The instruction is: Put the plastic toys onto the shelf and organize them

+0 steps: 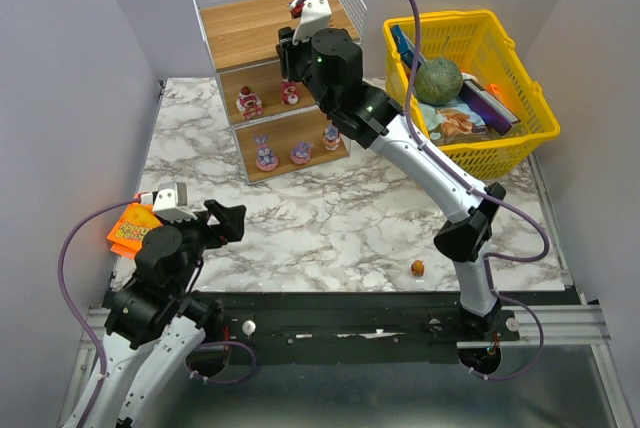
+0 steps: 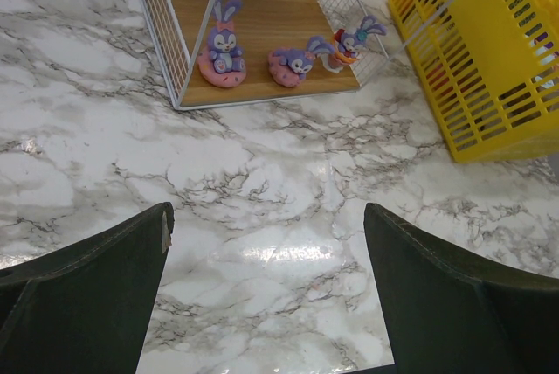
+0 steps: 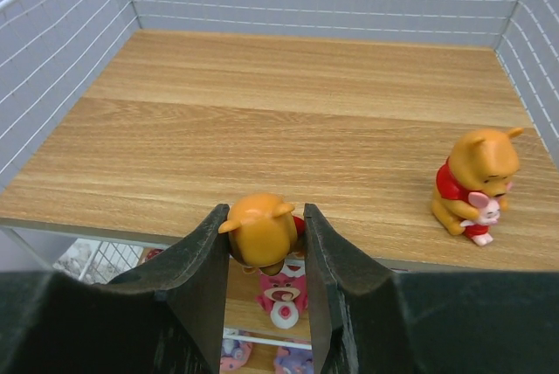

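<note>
The right claw (image 3: 264, 221) grips an orange bear toy (image 3: 259, 234) at the front edge of the top board of the shelf (image 3: 288, 121). A second bear (image 3: 476, 183) stands on that board, apart from it. Three purple bunny toys (image 2: 225, 46) sit on the shelf's bottom board, and two red-pink toys (image 1: 249, 102) on the middle one. One small orange toy (image 1: 417, 268) lies on the table (image 1: 330, 228), well in front of the shelf. The left claw (image 2: 268, 217) gapes wide over the table, also in front of the shelf.

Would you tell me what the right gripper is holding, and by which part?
The right gripper holds an orange bear toy, its fingers pinching the body's sides.
</note>
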You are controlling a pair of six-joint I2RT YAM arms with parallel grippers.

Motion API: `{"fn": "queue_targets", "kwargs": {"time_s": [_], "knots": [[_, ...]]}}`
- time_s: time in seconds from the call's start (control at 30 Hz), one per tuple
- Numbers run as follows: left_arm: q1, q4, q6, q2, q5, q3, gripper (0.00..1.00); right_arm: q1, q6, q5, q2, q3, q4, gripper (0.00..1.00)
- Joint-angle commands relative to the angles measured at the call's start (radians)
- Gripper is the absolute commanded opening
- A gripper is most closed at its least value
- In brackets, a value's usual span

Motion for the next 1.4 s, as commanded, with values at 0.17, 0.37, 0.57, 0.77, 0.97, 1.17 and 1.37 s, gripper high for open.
{"fn": "queue_targets", "kwargs": {"time_s": [0.17,0.37,0.57,0.77,0.97,1.17,1.37], "knots": [[0.001,0.017,0.015,0.003,0.014,-0.008,0.99,-0.012,0.012,-0.027,0.044,0.023,-0.005,0.09],[0.001,0.015,0.015,0.003,0.014,-0.006,0.99,-0.022,0.018,-0.027,0.057,0.023,-0.014,0.16],[0.001,0.015,0.015,0.003,0.012,-0.008,0.99,-0.033,0.073,-0.025,0.06,0.024,-0.057,0.25],[0.001,0.014,0.015,0.0,0.012,-0.005,0.99,-0.05,0.162,-0.047,0.07,0.032,-0.125,0.31],[0.001,0.014,0.014,-0.006,0.008,-0.005,0.99,-0.055,0.172,-0.057,0.091,0.046,-0.16,0.34],[0.001,0.012,0.014,-0.006,0.008,-0.006,0.99,-0.054,0.139,-0.054,0.102,0.05,-0.182,0.38],[0.001,0.014,0.014,-0.008,0.008,-0.005,0.99,-0.053,0.121,-0.063,0.108,0.06,-0.218,0.41]]}}
